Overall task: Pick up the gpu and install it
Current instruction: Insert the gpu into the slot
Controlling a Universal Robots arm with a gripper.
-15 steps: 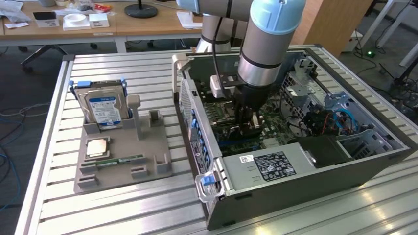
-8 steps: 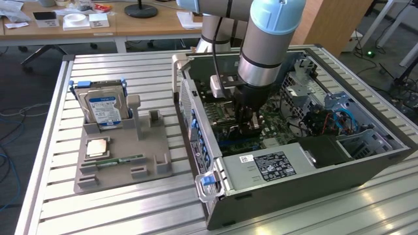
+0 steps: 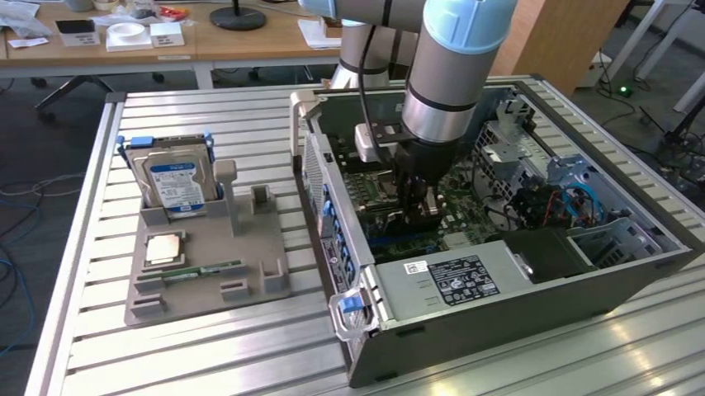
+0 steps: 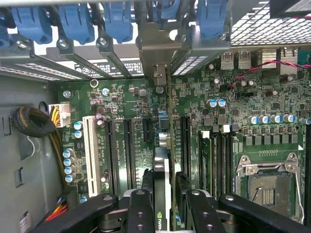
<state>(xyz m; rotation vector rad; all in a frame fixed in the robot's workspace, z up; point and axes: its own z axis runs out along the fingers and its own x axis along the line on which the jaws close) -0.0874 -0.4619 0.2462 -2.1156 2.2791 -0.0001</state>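
Gripper (image 4: 163, 196): closed on the gpu, one finger (image 4: 141, 208) on each flat side of the card; seen in the exterior view reaching down into the open computer case.
Gpu (image 4: 164, 165): held edge-on and upright between the fingers, standing over the motherboard among the expansion slots; its far end reached toward the silver bracket area at the case's rear wall. Whether it sat fully in a slot could not be told.
Motherboard (image 4: 218, 121): green, lying flat in the case; empty processor socket (image 4: 265, 187) to one side of the card.
Slot latches (image 4: 73, 22): blue, in a row along the rear wall.
Computer case (image 3: 496, 322): on its side, panel off, on the slatted metal table (image 3: 220, 355).
Parts holder (image 3: 204, 276): grey, at the exterior view's left of the case, well apart from the gripper.
Hard drive (image 3: 177, 186): blue-labelled, standing upright in the holder.
Memory stick (image 3: 210, 270): green, lying in the holder.
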